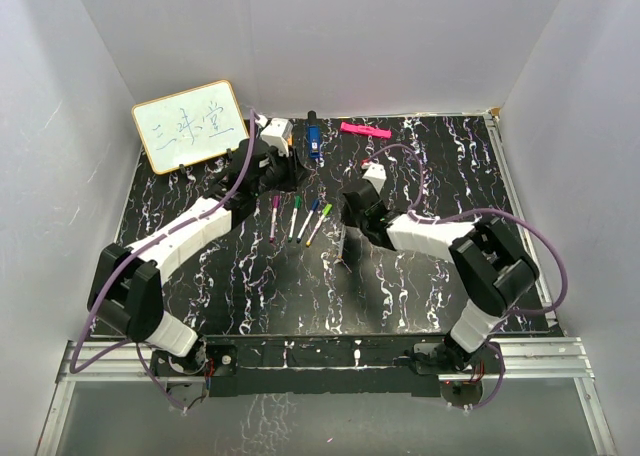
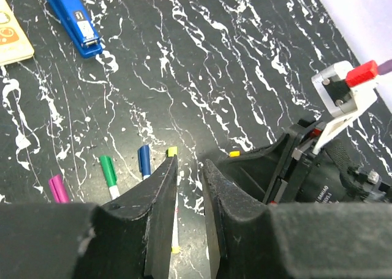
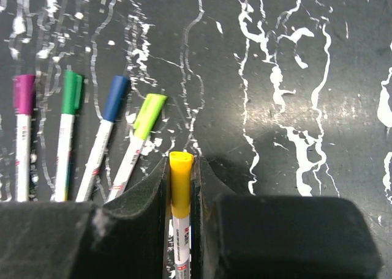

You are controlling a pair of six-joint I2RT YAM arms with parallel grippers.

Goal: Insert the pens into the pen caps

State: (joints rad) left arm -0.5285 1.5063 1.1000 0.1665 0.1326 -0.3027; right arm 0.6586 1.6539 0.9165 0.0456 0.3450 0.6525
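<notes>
Four pens lie capped in a row on the table, long axes nearly parallel, caps pointing away from us. We have the fifth, the yellow pen, pinched in the right gripper, its axis running across the fingers, yellow cap foremost. The row sits just left of those jaws (lime pen nearest). The left gripper hovers beyond the caps, narrowly parted, holding nothing; we judge the right arm better placed.

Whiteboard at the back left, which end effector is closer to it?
Left. The left end effector is right of the whiteboard, at the row of pens; the right end effector, gripping a yellow-capped pen, is farther right, past that row.
</notes>
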